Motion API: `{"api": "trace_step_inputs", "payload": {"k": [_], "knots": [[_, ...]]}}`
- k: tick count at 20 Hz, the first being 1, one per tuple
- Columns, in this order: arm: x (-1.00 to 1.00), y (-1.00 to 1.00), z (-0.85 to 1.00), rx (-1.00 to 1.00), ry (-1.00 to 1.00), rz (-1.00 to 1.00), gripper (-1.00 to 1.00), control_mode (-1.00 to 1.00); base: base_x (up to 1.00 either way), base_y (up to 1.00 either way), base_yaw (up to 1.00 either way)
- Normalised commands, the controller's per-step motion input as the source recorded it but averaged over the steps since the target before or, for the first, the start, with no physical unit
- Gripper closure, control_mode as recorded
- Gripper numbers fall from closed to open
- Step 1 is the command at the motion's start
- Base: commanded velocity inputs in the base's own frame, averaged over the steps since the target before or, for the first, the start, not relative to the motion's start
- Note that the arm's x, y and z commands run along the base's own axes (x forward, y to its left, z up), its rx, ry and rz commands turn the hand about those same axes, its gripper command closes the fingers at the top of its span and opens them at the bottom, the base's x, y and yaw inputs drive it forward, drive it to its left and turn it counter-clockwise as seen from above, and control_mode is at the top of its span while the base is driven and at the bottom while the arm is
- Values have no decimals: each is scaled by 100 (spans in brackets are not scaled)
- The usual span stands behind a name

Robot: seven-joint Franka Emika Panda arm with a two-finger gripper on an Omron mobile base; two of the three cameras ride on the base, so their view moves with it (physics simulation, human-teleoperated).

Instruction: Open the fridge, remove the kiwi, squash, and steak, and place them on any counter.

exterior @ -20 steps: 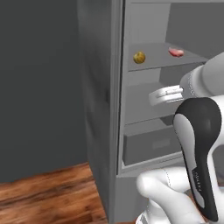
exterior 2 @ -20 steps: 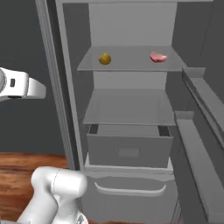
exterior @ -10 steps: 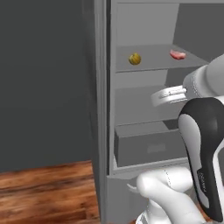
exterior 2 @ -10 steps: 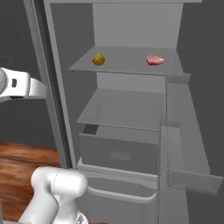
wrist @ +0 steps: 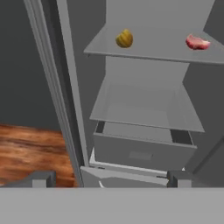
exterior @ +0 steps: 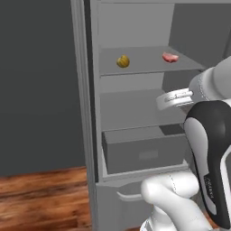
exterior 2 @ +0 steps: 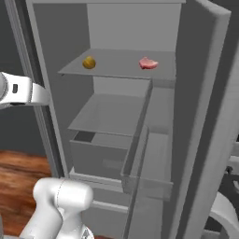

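Against the frames from a moment ago your whole picture has slid: the base has driven, so the fridge (exterior: 135, 113) now sits more squarely ahead and closer, and nothing inside it has shifted on its own. You see the fridge open, its door (exterior 2: 205, 116) swung out on the right with shelf bins along its inner face. The grey interior gives you 2 flat shelves and, below them, a lower drawer (wrist: 140, 146) pulled slightly forward with dark gaps at its back corners. On the upper shelf (exterior 2: 116, 65) lie 2 foods, well apart: the steak (exterior 2: 148, 63), a flat pink-red slab, toward the right, and the squash (exterior 2: 89, 62), a small yellow-orange lump, toward the left. To the left of the fridge you have a dark grey wall (exterior: 36, 81), and under it a brown wooden floor (exterior: 40, 198). Your gripper (wrist: 109, 179) shows in the hand view as 2 dark finger tips standing far apart at the bottom, jaws spread wide with nothing between them, pointed at the drawer level and still short of the fridge. The arm's white and black links cover the lower right of the fridge in the left base view. The foods are small, but in the hand view you can make out some surface detail.
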Motion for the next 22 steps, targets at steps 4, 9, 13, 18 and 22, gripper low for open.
{"api": "trace_step_inputs", "payload": {"k": [4, 9, 13, 18, 22], "knots": [[0, 0, 0, 0, 0, 0, -100, 100, 56, -23, 0], [0, 0, 0, 0, 0, 0, -100, 100, 63, -30, 0], [0, 0, 0, 0, 0, 0, -100, 100, 55, -54, 2], [0, 0, 0, 0, 0, 0, -100, 100, 50, -35, 0], [0, 0, 0, 0, 0, 0, -100, 100, 4, -10, 0]]}}
